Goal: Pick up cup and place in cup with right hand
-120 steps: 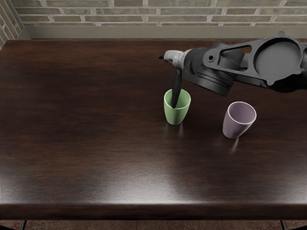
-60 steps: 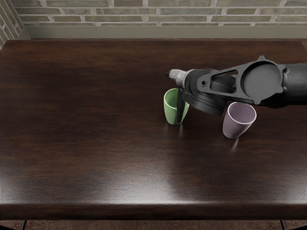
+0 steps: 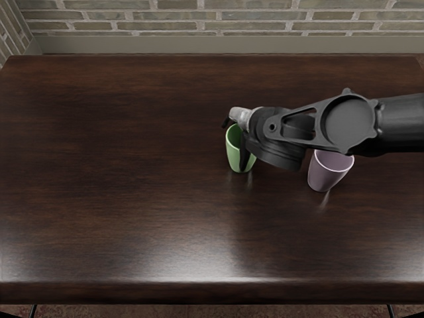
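Right hand: my hand (image 3: 246,127) is at the green cup, overlapping its right side in my view; I can't tell how far open it is or whether it has hold of the cup.
Green cup: upright on the dark wooden surface (image 3: 132,199), partly hidden by the hand (image 3: 246,127).
Purple cup: upright, right of the green one; my right arm (image 3: 348,123) covers part of its rim.Right hand: my hand (image 3: 246,127) is at the green cup (image 3: 234,151), overlapping its right side in my view; I can't tell how far open it is or whether it has hold of anything.
Green cup: upright on the dark wooden surface (image 3: 132,199), mouth up, partly hidden from me.
Purple cup: upright, to the right of the green cup; my right arm (image 3: 348,123) covers part of its rim.

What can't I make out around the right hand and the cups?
- Head view: most of the right hand, and whether it touches the green cup; its wrist hides this.
- Head view: purple cup's far rim, behind the right forearm.
- Head view: the forearm's continuation, cut off by the right edge.
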### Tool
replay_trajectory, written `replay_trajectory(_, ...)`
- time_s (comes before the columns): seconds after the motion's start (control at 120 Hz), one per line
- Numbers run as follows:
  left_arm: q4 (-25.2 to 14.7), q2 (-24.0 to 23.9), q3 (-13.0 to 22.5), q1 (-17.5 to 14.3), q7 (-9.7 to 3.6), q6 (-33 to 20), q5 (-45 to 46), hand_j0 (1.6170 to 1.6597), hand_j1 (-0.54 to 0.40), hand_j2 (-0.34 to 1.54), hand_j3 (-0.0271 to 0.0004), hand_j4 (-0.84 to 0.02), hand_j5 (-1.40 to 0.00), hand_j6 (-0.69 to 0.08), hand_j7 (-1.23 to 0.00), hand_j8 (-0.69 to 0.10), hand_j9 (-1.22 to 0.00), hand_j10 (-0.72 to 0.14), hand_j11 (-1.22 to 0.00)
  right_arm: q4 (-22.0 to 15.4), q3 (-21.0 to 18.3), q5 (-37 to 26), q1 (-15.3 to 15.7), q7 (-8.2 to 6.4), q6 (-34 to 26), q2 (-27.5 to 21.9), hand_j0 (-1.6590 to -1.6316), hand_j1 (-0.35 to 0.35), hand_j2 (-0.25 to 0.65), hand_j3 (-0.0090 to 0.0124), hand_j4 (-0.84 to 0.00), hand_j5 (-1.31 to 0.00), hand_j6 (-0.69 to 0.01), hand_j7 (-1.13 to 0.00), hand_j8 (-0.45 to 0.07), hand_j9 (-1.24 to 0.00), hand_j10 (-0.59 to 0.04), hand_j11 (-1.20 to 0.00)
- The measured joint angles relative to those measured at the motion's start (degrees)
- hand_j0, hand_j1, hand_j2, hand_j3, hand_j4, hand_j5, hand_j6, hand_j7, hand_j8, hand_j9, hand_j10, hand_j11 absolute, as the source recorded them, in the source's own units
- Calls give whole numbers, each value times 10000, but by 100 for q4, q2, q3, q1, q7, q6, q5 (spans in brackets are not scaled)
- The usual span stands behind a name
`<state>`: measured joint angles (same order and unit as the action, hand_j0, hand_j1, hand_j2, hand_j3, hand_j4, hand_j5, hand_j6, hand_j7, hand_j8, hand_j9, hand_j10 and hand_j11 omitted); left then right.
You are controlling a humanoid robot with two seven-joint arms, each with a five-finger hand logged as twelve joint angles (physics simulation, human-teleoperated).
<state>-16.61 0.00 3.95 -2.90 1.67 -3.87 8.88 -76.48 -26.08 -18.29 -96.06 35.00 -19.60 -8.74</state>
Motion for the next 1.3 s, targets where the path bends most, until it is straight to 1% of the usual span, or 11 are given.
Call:
replay_trajectory(0.042,0,0,0,0,0,0,0,16581,3442,9,-1,-38,-52,-38,-52,-38,-52,-38,-53,14,-29,-14,-2,0,3,0,-16579,89,-559,13,-3146,-3839,-2809,-3914,-1772,-3859,-3127,-3915)
replay_trajectory(0.125,0,0,1,0,0,0,1,16580,3442,9,-1,-38,-52,-38,-52,-38,-52,-38,-53,65,-57,-8,13,3,11,4,-16574,934,-1025,-15,-3754,-4834,-2876,-4844,-1770,-4789,-3331,-4831)
replay_trajectory(0.2,0,0,2,0,0,0,1,16580,3441,10,-2,-38,-53,-38,-53,-38,-54,-38,-55,123,-56,-32,62,0,32,1,-16558,1608,358,-14,-4214,-5934,-2906,-5755,-1472,-5772,-3191,-5814)
replay_trajectory(0.325,0,0,7,-1,-1,0,4,16580,3442,8,-1,-41,-52,-40,-52,-40,-53,-39,-54,161,-24,-53,96,-5,31,-27,-16529,1789,776,-11,-5064,-6955,-2701,-7009,-1748,-6918,-3279,-7223)
replay_trajectory(0.35,0,0,7,0,-1,0,4,16580,3442,7,-1,-41,-51,-40,-51,-40,-52,-39,-53,163,10,-16,100,-4,33,-51,-16522,1442,399,40,-5272,-7288,-2621,-7164,-1678,-7251,-3092,-7472)
replay_trajectory(0.358,0,0,6,0,-1,0,4,16580,3442,7,-1,-41,-51,-40,-51,-40,-52,-39,-53,162,27,1,102,-3,32,-67,-16515,1303,134,2,-5280,-7359,-2624,-7211,-1587,-7314,-3057,-7521)
replay_trajectory(0.367,0,0,6,0,-1,0,3,16580,3443,6,-1,-42,-51,-41,-51,-40,-52,-39,-53,161,45,23,104,0,32,-85,-16510,1201,-97,22,-5348,-7464,-2466,-7256,-1579,-7419,-2986,-7605)
replay_trajectory(0.383,0,0,5,0,-1,0,3,16580,3443,6,-1,-41,-51,-40,-51,-40,-52,-39,-52,161,93,49,109,0,37,-129,-16500,1134,-102,-16,-5393,-7672,-2741,-7340,-1601,-7596,-3064,-7698)
replay_trajectory(0.575,0,0,-1,0,0,0,-1,16581,3443,6,0,-40,-50,-39,-50,-39,-51,-38,-51,125,689,146,65,-3,490,-983,-16498,1010,-126,4,-5241,-8500,-2717,-7787,-1561,-8300,-3255,-8272)
replay_trajectory(0.908,0,0,-2,0,0,0,-1,16581,3443,7,-1,-38,-51,-37,-50,-37,-50,-37,-50,-631,-162,1060,-1727,-2,1494,-2286,-16524,1367,555,13,-4758,-8919,-2307,-8111,-1037,-8826,-2708,-8741)
replay_trajectory(1.3,0,0,-2,0,0,0,-1,16581,3443,7,-1,-38,-51,-38,-51,-37,-51,-37,-51,-1548,-1008,1178,-2296,4,1949,-3633,-16506,1041,-172,16,-4825,-9568,-2472,-8478,-957,-9316,-2564,-9065)
